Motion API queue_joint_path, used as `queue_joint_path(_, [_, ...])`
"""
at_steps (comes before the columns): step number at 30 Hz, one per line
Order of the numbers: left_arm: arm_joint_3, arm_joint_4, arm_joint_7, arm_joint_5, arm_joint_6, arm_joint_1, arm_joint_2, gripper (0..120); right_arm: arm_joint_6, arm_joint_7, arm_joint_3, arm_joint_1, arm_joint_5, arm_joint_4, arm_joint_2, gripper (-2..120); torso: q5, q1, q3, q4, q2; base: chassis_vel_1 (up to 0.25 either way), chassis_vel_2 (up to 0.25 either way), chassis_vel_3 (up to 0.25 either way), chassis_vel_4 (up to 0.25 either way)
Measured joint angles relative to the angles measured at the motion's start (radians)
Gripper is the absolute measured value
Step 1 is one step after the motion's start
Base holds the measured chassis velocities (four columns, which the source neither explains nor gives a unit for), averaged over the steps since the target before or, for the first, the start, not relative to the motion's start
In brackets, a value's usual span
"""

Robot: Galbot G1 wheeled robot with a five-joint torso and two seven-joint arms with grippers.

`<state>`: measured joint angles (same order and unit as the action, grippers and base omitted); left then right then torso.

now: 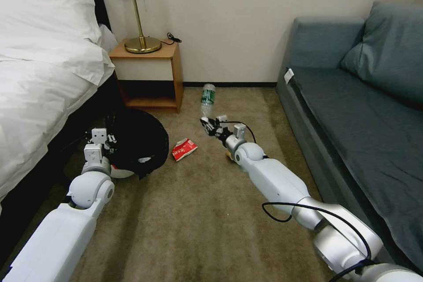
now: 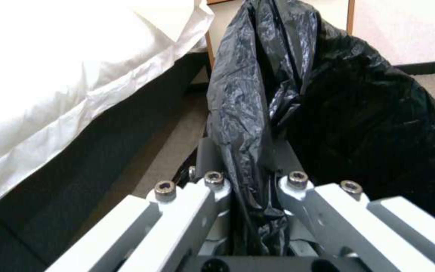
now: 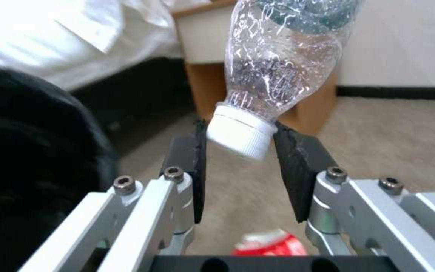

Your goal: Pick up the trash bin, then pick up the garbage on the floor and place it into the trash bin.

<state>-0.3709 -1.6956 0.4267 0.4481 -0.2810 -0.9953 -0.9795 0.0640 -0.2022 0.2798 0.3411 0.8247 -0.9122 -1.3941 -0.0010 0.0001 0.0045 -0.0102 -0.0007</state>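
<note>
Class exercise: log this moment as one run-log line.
left gripper: shut on trash bin bag | right gripper: shut on bottle cap | red-and-white packet: on carpet

The trash bin (image 1: 132, 145) is a small round white tub with a black plastic bag draped over its rim; its white base shows low on the carpet beside the bed, and a fold of the bag (image 2: 240, 124) is pinched in the left gripper (image 2: 250, 185). The clear bottle (image 1: 207, 97) with a green label points its white cap (image 3: 240, 132) between the pads of the right gripper (image 3: 242, 158). The red-and-white packet (image 1: 183, 149) lies flat on the carpet between bin and bottle.
</note>
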Motion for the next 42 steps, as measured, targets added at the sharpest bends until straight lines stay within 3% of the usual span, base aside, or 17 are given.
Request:
queue_joint_path(11, [-0.003, 0.000, 0.001, 0.006, 0.010, 0.003, -0.006, 6, -0.059, 0.026, 0.107, 0.018, 0.142, -0.261, 0.010, 30, -0.0003, 0.000, 0.000, -0.0001, 0.000, 0.000, 0.000, 0.000, 0.000])
queue_joint_path(19, [0.000, 0.002, 0.002, 0.017, 0.017, 0.011, -0.012, 6, -0.081, 0.025, 0.177, 0.058, 0.178, -0.354, -0.004, 30, -0.0002, 0.000, 0.000, -0.0002, 0.000, 0.000, 0.000, 0.000, 0.000])
queue_joint_path(28, [0.000, -0.001, 0.003, 0.031, 0.024, 0.009, -0.023, 6, -0.082, 0.011, 0.235, 0.081, 0.183, -0.355, -0.026, 30, 0.0000, 0.000, 0.000, -0.0003, 0.000, 0.000, 0.000, 0.000, 0.000])
queue_joint_path(35, [0.000, -0.001, 0.003, 0.036, 0.027, 0.001, -0.038, 6, -0.057, -0.010, 0.265, 0.074, 0.161, -0.272, -0.083, 30, -0.0001, 0.000, 0.000, -0.0001, 0.000, 0.000, 0.000, 0.000, 0.000])
queue_joint_path(42, [-0.010, -0.006, 0.004, 0.039, 0.029, -0.012, -0.035, 6, -0.042, -0.017, 0.275, 0.057, 0.155, -0.235, -0.093, 30, -0.0001, 0.000, 0.000, -0.0002, 0.000, 0.000, 0.000, 0.000, 0.000])
